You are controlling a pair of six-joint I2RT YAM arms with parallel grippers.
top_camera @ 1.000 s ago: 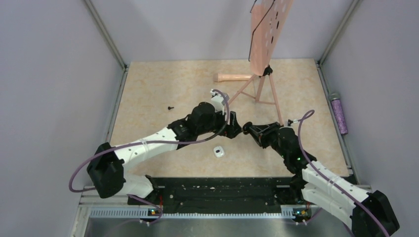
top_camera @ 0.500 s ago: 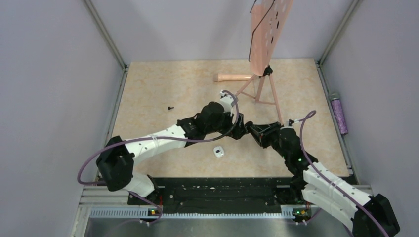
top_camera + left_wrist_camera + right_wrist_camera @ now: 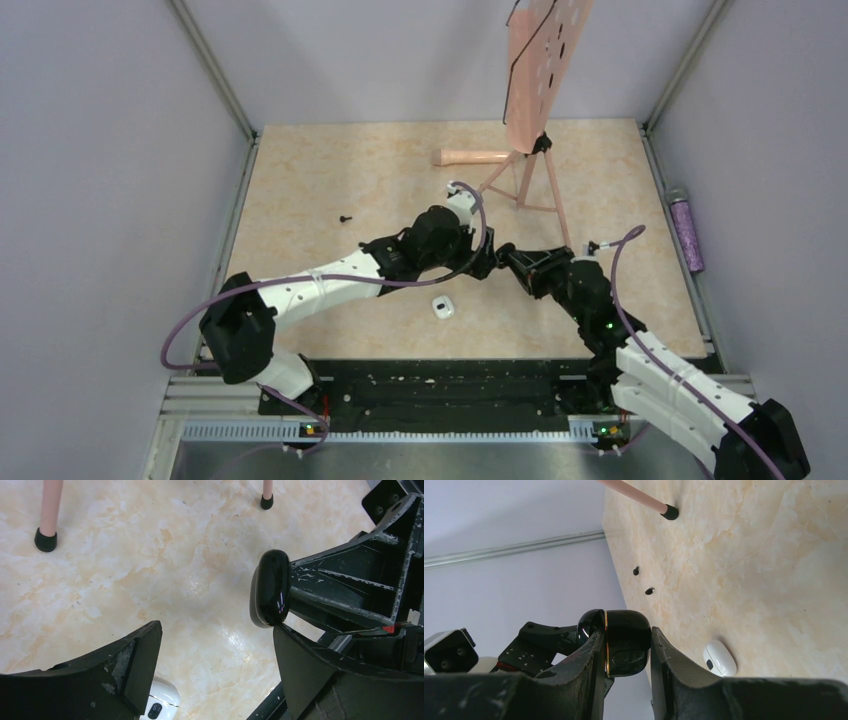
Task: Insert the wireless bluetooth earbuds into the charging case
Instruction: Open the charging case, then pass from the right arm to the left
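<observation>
Left tool point(image 3: 215, 647) advanced toward 3 o'clock, spread wide, empty. Right tool point(image 3: 626, 652) clamps glossy black rounded charging case point(image 3: 624, 630). Tiny black earbud point(image 3: 345, 217) on beige bench point(image 3: 330, 170), 10 o'clock.

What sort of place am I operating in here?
Likely a lab robot test cell, not a home: plain panel walls on metal frame posts box in a marble-print tabletop, and a pink perforated board stands on a tripod at the back.

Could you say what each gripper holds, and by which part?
The right gripper pinches the black charging case by opposite sides, its rounded end protruding; left gripper is open, empty.
</observation>
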